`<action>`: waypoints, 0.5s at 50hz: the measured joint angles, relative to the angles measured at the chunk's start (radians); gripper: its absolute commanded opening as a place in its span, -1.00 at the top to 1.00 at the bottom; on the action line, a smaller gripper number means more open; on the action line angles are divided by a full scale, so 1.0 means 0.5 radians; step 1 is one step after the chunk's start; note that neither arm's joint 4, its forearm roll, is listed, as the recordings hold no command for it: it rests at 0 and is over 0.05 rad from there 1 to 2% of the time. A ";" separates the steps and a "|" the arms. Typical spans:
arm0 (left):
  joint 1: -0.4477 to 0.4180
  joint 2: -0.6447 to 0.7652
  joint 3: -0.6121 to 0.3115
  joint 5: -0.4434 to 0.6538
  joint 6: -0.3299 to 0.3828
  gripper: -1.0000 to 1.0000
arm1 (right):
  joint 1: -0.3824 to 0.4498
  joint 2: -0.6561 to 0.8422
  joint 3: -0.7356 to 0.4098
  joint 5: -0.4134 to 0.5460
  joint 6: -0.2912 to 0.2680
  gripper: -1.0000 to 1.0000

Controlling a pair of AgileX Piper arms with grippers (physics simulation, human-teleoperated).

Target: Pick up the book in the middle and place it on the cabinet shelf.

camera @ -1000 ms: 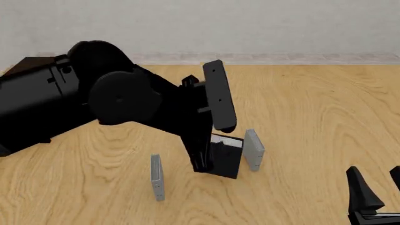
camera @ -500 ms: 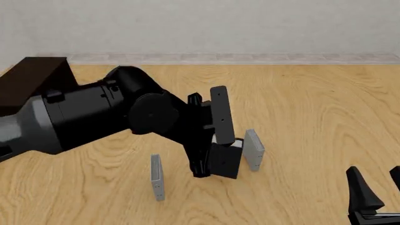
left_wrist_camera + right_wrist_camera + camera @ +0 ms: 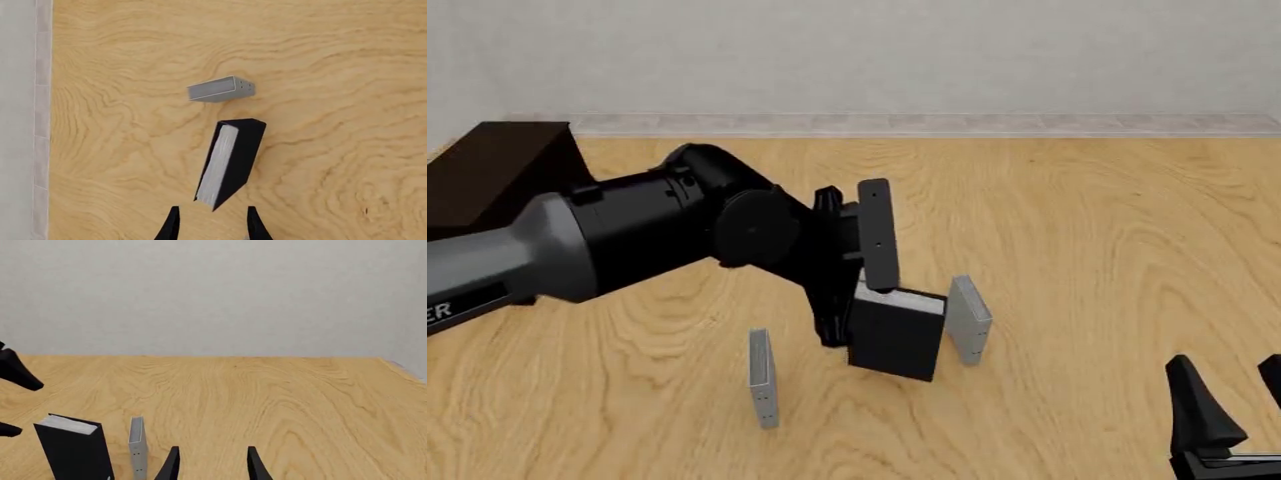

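Observation:
The thick black book (image 3: 897, 338) with a white page edge stands on the wooden table between two thin grey books. My left gripper (image 3: 857, 312) is open, with one finger (image 3: 877, 238) above the book and the other by its left side, not closed on it. In the left wrist view the book (image 3: 230, 159) lies just beyond the fingertips (image 3: 172, 226), in line with the gap. The dark brown cabinet (image 3: 491, 175) stands at the far left. My right gripper (image 3: 1232, 420) is open and empty at the front right; it also shows in the right wrist view (image 3: 212, 466), where the book (image 3: 75, 450) stands.
One thin grey book (image 3: 762, 380) stands left of the black book, the other (image 3: 969, 320) close on its right, also seen from the left wrist (image 3: 221, 89) and the right wrist (image 3: 137, 446). A pale wall runs along the table's far edge.
My left arm has swung back and its gripper has shifted a little to the left, uncovering more of the black book's top. The books and the right gripper have not moved.

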 measured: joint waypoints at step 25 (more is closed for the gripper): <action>0.028 0.121 -0.006 -0.100 0.118 -1.00 | -0.001 0.007 0.001 0.000 0.008 -1.00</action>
